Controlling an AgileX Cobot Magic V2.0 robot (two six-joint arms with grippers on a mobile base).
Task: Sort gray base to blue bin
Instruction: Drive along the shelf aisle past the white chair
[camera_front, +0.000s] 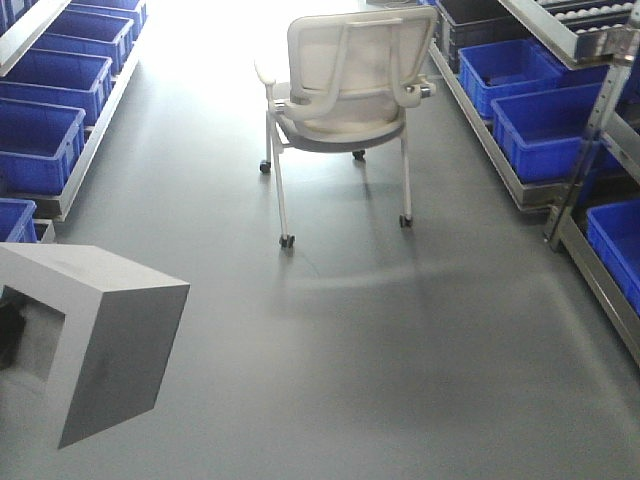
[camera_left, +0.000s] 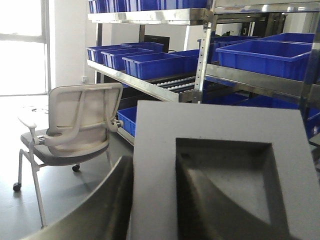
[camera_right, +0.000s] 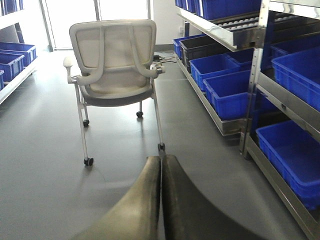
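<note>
Where the left gripper (camera_left: 155, 172) closes, one dark curved finger (camera_left: 107, 200) lies against the outer side of the gray base (camera_left: 220, 125), and the other finger sits down inside the block's shallow square recess, so the jaws are clamped on the wall between them. From the front view the block hangs in the air at the lower left, above the floor (camera_front: 400, 350), tilted, with its recessed face turned to the left edge of the frame, where something dark shows that is too cut off to make out. The right gripper (camera_right: 161, 160) holds nothing: its two fingers are pressed flat together, tip to tip, over bare floor. Beyond both arms a white mesh-backed chair (camera_right: 111, 55) on castors stands in the middle of the aisle, its back toward the cameras. Metal racks (camera_right: 260, 90) run along both sides of the aisle, loaded with rows of blue bins (camera_right: 227, 90), all well apart from the held block.
</note>
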